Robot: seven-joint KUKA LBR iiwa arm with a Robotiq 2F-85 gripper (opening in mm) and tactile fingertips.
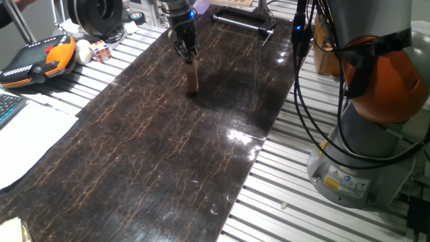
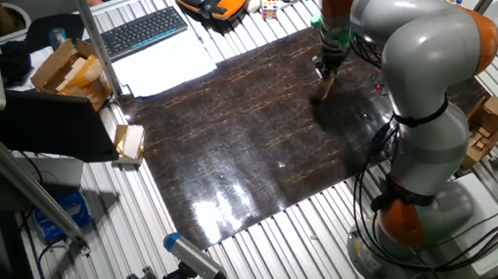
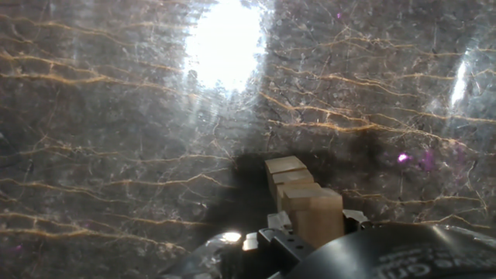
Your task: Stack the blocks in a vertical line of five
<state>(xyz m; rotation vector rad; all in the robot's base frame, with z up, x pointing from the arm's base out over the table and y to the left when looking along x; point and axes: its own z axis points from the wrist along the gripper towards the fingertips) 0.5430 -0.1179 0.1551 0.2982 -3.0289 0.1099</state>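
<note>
1. Standing as a slim tan column of blocks (image 1: pixel 193 78) on the dark marbled mat (image 1: pixel 154 148), near the mat's far end in one fixed view, well apart from the mat's edges.
2. Leaning slightly rather than rising perfectly plumb, judging by both fixed views; exact count of cubes in the column not readable at this size.
3. Showing in the hand view as a stepped run of tan cubes (image 3: pixel 298 194), the nearest and topmost one largest and sitting right at the fingers (image 3: pixel 279 232).
4. Hanging directly over the column's top, the gripper (image 1: pixel 187 54) pointing straight down, fingertips meeting the uppermost block.
5. Pinching that top block between the two fingers, as far as the hand view suggests; the far finger mostly hidden behind the cube.
6. Reaching across from the grey and orange arm (image 2: pixel 413 46), base (image 1: pixel 349 171) planted on the ribbed metal table (image 1: pixel 289 208) beside the mat.
7. Lying off the mat at the far left corner in one fixed view: an orange and black pendant (image 1: pixel 37 59), with a multicoloured Rubik's cube (image 1: pixel 101 50) just beside it.
8. Resting near the mat's far side in the other fixed view: a keyboard (image 2: pixel 144 29) and white paper sheets (image 2: pixel 164 68).
</note>
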